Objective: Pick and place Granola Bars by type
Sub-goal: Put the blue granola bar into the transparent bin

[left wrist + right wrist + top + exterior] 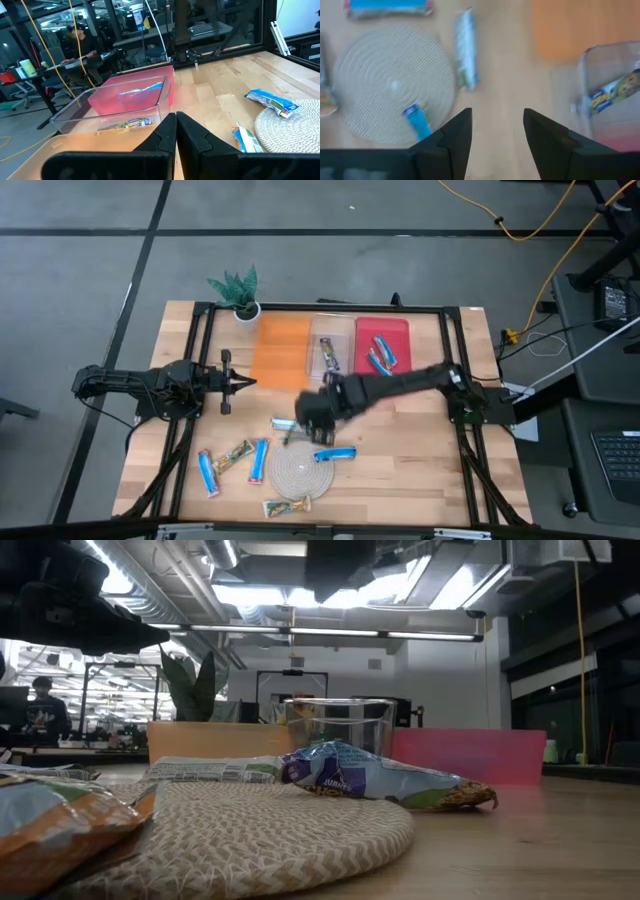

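Granola bars lie loose on the near half of the table: a blue one (207,473), a green-and-tan one (235,455), another blue one (259,460), a silvery one (283,423), and a green-and-tan one (285,505) at the mat's near edge. A blue bar (335,454) rests partly on the round woven mat (298,471). My right gripper (313,418) hovers open above the table between the mat and the bins, with bare wood between its fingers (492,135); the silvery bar (466,47) lies just beyond it. My left gripper (240,383) waits shut (176,125) left of the orange bin.
Three bins stand in a row at the far side: orange (280,350), clear (330,352) holding one bar (127,123), and red (383,348) holding blue bars (381,352). A small potted plant (238,290) stands at the far left corner. Bare wood shows right of the mat.
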`<state>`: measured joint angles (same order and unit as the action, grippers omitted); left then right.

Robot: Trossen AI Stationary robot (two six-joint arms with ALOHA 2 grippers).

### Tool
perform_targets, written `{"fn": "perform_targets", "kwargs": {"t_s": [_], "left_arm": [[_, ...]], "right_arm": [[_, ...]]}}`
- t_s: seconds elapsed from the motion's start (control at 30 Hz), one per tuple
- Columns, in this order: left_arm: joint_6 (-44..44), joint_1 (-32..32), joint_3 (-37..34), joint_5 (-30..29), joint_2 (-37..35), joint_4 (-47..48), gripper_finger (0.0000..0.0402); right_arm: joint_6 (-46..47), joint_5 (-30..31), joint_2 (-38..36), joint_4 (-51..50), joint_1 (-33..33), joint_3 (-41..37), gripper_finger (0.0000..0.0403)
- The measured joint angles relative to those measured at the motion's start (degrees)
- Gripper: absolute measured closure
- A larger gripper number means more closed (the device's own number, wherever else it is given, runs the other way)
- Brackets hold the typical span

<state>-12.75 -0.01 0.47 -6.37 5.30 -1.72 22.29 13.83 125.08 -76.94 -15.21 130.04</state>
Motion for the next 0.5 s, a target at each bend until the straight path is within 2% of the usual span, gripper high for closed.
{"fn": "perform_targets", "kwargs": {"t_s": [0.27,0.5], "left_arm": [[0.0,0.0,0.02,0.0,-0.02,0.0,0.0398],[0.0,0.0,0.01,0.0,0.0,0.0,0.0398]], "right_arm": [[6.13,4.86,0.0,-1.47,-10.01,-0.02,0.0222],[9.05,7.13,0.0,-1.82,-13.84,-0.07,0.0222]]}}
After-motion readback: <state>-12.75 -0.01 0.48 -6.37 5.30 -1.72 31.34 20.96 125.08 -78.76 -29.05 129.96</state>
